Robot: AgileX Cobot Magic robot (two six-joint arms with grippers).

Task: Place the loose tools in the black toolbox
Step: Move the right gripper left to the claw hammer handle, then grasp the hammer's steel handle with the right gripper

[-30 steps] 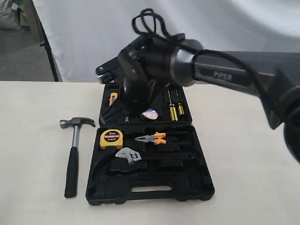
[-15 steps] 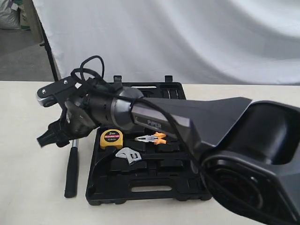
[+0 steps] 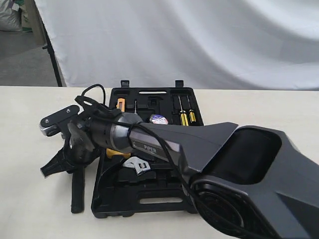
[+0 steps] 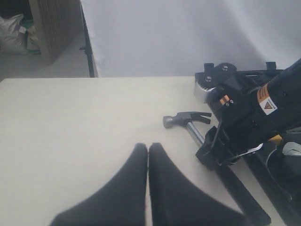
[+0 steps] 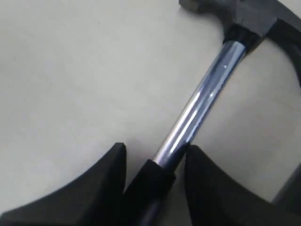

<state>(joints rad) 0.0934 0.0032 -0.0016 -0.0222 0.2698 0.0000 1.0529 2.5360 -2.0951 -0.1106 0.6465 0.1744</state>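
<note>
The claw hammer (image 5: 207, 99) lies on the table left of the black toolbox (image 3: 149, 201). Only its black handle (image 3: 78, 191) shows in the exterior view. My right gripper (image 5: 155, 149) reaches across to it and stands open, one finger on each side of the shaft where steel meets grip, with small gaps. The adjustable wrench (image 3: 137, 165) lies in the near half of the case. A small tape roll (image 3: 159, 119) sits in the far half. My left gripper (image 4: 147, 147) is shut on nothing, over bare table left of the hammer head (image 4: 181, 119).
Yellow-handled screwdrivers (image 3: 184, 118) sit in the far half of the case. A sliver of the yellow tape measure (image 3: 110, 153) shows under my right arm, which hides the pliers. A white backdrop hangs behind the table.
My right arm has swung from above the toolbox to the left and come down, so its open fingers now straddle the hammer shaft. The hammer has moved slightly.
</note>
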